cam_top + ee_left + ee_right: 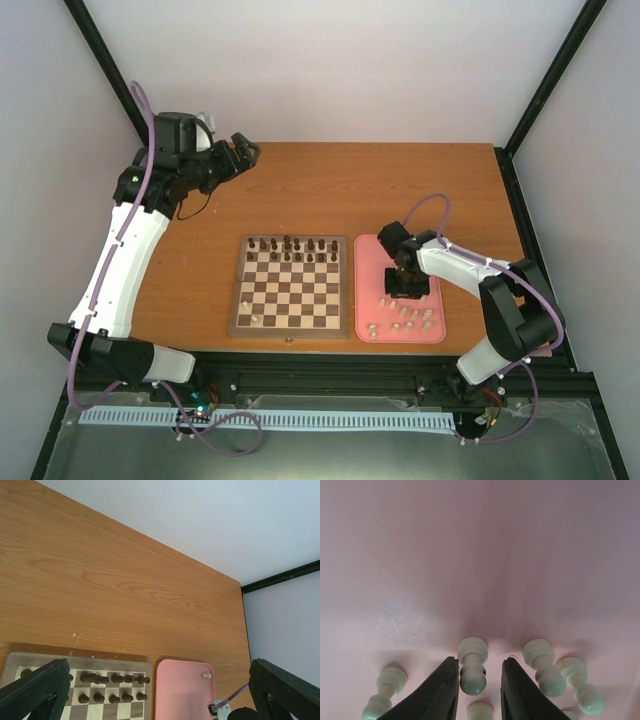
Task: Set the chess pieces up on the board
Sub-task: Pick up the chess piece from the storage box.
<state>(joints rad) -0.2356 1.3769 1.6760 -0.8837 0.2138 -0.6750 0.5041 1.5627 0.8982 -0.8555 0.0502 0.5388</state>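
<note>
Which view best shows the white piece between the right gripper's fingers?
Right wrist: the cream piece sits close-up between the fingers of the right gripper. Top view: the gripper hides it. Left wrist: not visible.

The table beyond the board is bare wood and open to passage. On the board, dark chessmen block the two far rows, while the middle rows are free. The pink tray is nearly bare at its far end, and its near half is crowded with cream pieces. The right gripper straddles one standing pawn with slim gaps either side. Two neighbouring pieces stand just beside one finger.
</note>
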